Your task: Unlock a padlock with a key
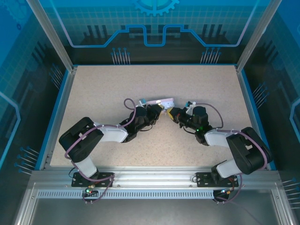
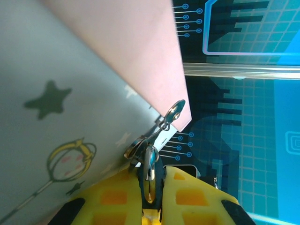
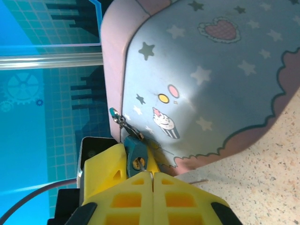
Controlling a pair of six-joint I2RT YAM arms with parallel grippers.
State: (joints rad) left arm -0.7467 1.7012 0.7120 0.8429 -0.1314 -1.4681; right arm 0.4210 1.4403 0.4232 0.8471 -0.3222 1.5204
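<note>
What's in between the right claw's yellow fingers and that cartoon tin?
In the right wrist view, a small teal piece at the right gripper fingertips, with a thin metal chain running on against the tin.

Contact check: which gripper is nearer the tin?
Left, narrowly. The left gripper, shut on a teal padlock, lies against the tin's near edge; the right gripper, shut on a thin key, sits off its right corner.

Top view high, looking down, 2 wrist views pressed close, sharing tin (image 3: 211,84)

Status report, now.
Left tool shut on small teal metal padlock beside pale blue cartoon-printed tin. Right tool shut on apparent small metal key. Tin crowds both tools.
</note>
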